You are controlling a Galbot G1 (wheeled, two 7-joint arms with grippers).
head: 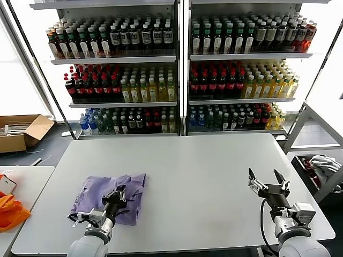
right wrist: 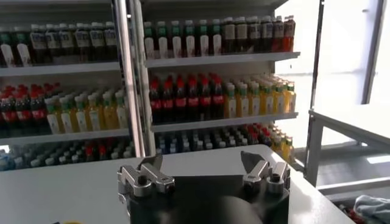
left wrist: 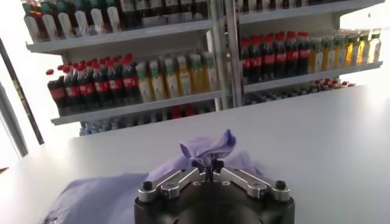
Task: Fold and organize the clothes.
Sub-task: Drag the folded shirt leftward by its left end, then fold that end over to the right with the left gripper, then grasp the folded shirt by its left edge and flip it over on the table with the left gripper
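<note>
We see soft, matt lavender cloth in the T-shirt, wrinkled and bunched where the left gripper pinches it; that gripper shows brushed silvery metal links on a black, faintly glossy body. The table looks smooth and matt grey-white. The bottles gleam like glossy plastic

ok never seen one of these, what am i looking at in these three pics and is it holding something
It is a two-armed robot at a white table, facing shelves of bottled drinks. The wide picture comes from its head; the other two come from cameras on each wrist. A lavender T-shirt lies on the table. The left gripper has its fingers shut on a pinch of the shirt, lifted into a small peak in the left wrist view. The right gripper waits open over bare table, holding nothing.
</note>
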